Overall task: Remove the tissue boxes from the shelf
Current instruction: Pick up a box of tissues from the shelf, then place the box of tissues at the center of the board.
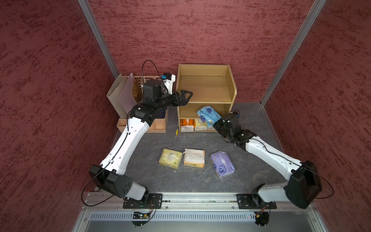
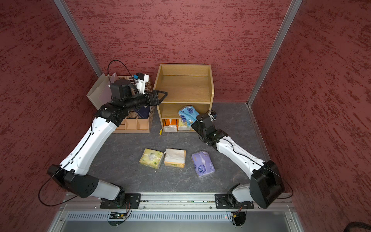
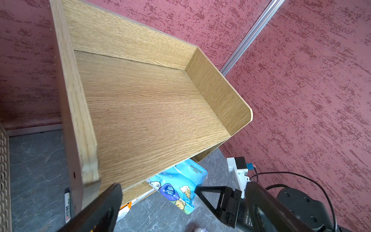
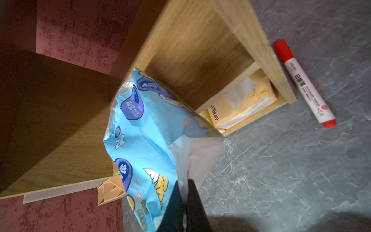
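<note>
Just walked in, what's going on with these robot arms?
They're loading the wooden shelf. The right gripper is shut on the wrapper of the light blue tissue pack, held tilted at the middle tier's front. The left gripper is open and empty by the top tier. A pale yellow pack, a tan-orange pack and a purple pack lie on the table; an orange pack sits in the bottom tier.

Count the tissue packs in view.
6: yellow, tan-orange and purple packs on the table; light blue pack in the right gripper; orange and beige packs in the shelf's bottom tier; others possibly hidden.
</note>
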Controlling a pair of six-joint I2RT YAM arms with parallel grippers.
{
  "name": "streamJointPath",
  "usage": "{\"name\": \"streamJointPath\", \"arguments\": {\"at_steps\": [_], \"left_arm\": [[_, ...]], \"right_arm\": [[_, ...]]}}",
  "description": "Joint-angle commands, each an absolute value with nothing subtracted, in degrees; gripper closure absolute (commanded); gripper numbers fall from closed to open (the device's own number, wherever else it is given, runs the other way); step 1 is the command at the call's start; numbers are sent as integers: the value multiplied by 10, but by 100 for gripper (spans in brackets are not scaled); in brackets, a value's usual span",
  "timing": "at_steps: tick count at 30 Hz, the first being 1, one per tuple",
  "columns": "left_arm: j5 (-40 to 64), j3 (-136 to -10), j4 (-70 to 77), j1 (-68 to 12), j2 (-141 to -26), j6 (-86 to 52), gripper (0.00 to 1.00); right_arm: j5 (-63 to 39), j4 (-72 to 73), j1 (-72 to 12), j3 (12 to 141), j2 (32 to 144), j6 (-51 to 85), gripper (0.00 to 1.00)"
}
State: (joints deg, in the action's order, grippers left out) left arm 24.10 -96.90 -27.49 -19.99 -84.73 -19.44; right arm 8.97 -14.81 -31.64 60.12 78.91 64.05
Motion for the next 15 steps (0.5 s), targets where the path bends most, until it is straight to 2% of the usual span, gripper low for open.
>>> {"name": "streamJointPath", "arguments": {"at_steps": [1, 15], "left_arm": [[236, -967, -243, -201, -833, -206, 0], [230, -957, -236, -201, -824, -206, 0]], "right_arm": [[56, -145, -313, 595, 774, 628, 100], [-15, -137, -321, 573, 723, 595, 100]]}}
